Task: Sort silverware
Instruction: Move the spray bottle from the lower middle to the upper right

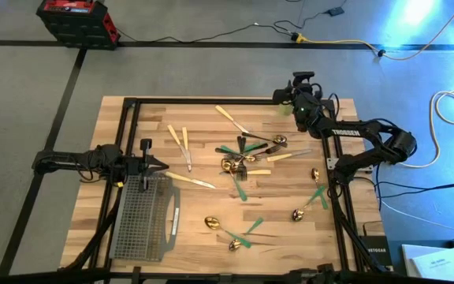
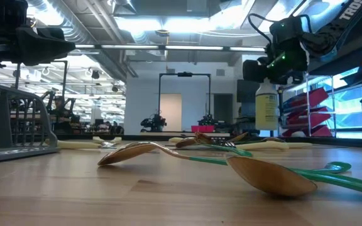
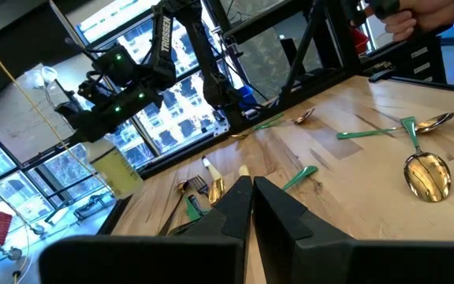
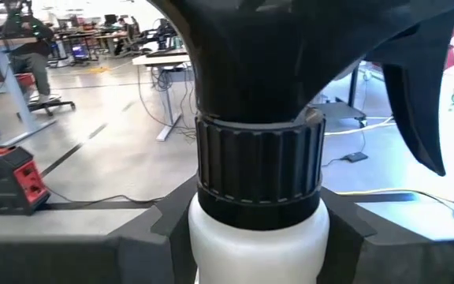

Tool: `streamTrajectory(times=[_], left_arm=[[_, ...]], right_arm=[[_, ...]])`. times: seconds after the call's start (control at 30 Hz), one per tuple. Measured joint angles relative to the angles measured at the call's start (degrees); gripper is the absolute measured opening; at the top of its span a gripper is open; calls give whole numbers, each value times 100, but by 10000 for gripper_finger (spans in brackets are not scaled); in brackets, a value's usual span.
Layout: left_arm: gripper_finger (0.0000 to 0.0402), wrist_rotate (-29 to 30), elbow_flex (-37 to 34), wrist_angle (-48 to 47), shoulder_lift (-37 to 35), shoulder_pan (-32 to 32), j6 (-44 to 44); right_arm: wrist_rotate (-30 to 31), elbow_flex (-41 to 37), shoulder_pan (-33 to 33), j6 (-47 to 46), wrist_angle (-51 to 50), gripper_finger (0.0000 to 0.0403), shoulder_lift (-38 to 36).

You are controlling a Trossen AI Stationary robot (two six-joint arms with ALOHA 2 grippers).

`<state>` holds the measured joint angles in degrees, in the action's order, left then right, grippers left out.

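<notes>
The silverware (image 1: 247, 154), gold-headed spoons, forks and knives with cream or green handles, lies scattered flat over the middle and right of the wooden table. Two spoons (image 2: 269, 176) lie close in the low view. At the far right corner my right gripper (image 1: 292, 104) is shut on a yellow-green spray bottle (image 2: 266, 103) with a black spray head. My left gripper (image 1: 158, 164) waits shut at the table's left, above the grey wire-mesh caddy (image 1: 144, 217), touching nothing. My right gripper pinches the spray bottle's white shoulder (image 4: 251, 237) just under the black ribbed collar (image 4: 258, 162), one finger (image 4: 160, 229) on each side. The fingers lie level, coming from the table's right side. The bottle is upright; I cannot tell whether its base rests on the table.
The caddy lies flat at the near left corner. A black frame (image 1: 339, 197) runs along the table's edges. A red and black box (image 1: 77, 20) stands on the floor beyond the far left corner. Cables lie on the floor at the far right.
</notes>
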<state>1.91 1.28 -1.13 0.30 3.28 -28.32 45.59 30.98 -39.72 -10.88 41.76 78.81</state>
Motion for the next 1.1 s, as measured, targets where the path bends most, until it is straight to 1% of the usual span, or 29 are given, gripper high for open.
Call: streamTrajectory(times=[0.43, 0.7, 1.0, 1.1], left_arm=[[0, 0, -2, 0, 0, 0, 0], [0, 0, -1, 0, 1, 0, 0], [0, 0, -1, 0, 1, 0, 0], [0, 0, -1, 1, 2, 0, 0]], right_arm=[[28, 0, 0, 59, -25, 159, 0], [14, -2, 0, 65, -306, 159, 0], [32, -9, 0, 65, -244, 159, 0], [36, -183, 0, 65, 54, 159, 0]])
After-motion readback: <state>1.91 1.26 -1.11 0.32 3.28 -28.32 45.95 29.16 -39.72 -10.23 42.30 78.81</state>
